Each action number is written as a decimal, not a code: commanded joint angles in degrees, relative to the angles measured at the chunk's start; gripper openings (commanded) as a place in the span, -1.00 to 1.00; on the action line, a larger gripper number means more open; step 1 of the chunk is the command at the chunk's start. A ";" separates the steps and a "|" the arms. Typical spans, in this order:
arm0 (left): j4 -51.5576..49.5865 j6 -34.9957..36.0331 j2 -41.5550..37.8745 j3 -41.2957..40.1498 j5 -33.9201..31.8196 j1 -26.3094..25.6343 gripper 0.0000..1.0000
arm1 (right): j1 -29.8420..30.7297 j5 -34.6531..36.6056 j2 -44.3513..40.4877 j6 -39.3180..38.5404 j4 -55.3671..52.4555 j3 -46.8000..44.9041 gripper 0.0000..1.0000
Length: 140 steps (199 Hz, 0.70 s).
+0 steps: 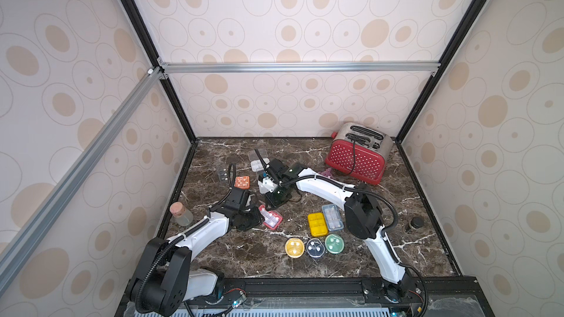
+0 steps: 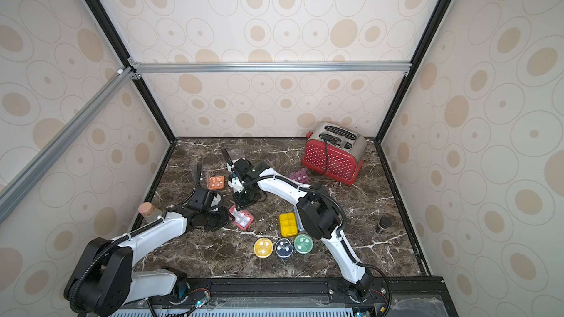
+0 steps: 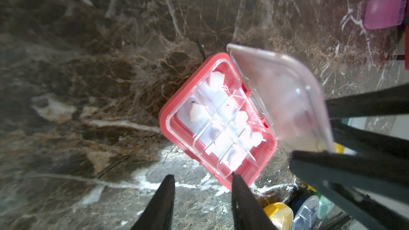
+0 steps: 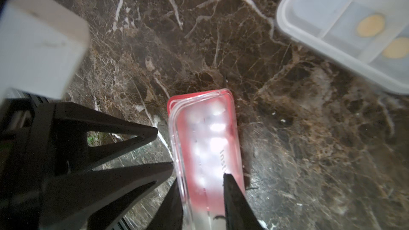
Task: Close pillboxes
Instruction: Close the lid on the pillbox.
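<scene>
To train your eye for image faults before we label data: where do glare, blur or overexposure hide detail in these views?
Right wrist view: glare on the red pillbox whitens its compartments; the pale pillbox is out of focus. Left wrist view: the pills blow out to white; the purple pillbox is soft. Both top views: even light, but the yellow rectangular pillbox shows little detail.

In both top views we look from high above the front edge of the bench [image 1: 244, 257], down and toward the back wall [image 1: 290, 102], far enough to take in all of it and the toaster [image 1: 341, 157]; they share almost everything. Our left wrist view sits close over the open red pillbox [image 3: 217, 129], looking past the left hand [image 3: 201, 174]. Our right wrist view, as close, faces that pillbox's raised lid [image 4: 205, 142] past the right hand [image 4: 201, 177]. Each wrist view catches the other hand.
</scene>
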 commanded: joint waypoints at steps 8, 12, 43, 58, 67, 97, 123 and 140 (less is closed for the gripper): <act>-3.60 -0.70 -2.54 -0.03 -1.38 -0.09 -0.15 | 1.28 -0.45 -3.01 0.80 0.24 -0.68 -0.35; -4.22 -0.77 -3.21 0.22 -1.85 -0.09 -0.14 | 1.37 -0.63 -3.01 0.86 0.26 -0.69 -0.35; -8.11 -1.83 -9.61 1.63 -5.59 0.09 0.00 | 1.98 -1.51 -3.01 1.76 1.26 -1.92 -0.36; -9.69 -1.93 -11.74 2.32 -6.38 0.46 0.10 | 2.17 -1.96 -3.25 2.31 2.11 -2.68 -0.36; -9.93 -2.09 -12.74 2.32 -6.51 0.97 0.17 | 2.25 -2.49 -3.49 2.75 2.79 -3.15 -0.36; -6.15 -3.97 -13.59 0.19 -3.65 3.97 0.41 | 2.34 -3.79 -3.63 4.50 3.08 -3.89 -0.36; -3.08 -4.49 -10.85 0.07 -2.91 4.66 0.49 | 2.34 -2.23 -5.49 5.78 2.88 -4.94 -0.31; -1.40 -4.29 -8.27 0.73 -2.48 4.66 0.49 | 2.28 0.89 -7.14 6.67 2.73 -5.80 -0.27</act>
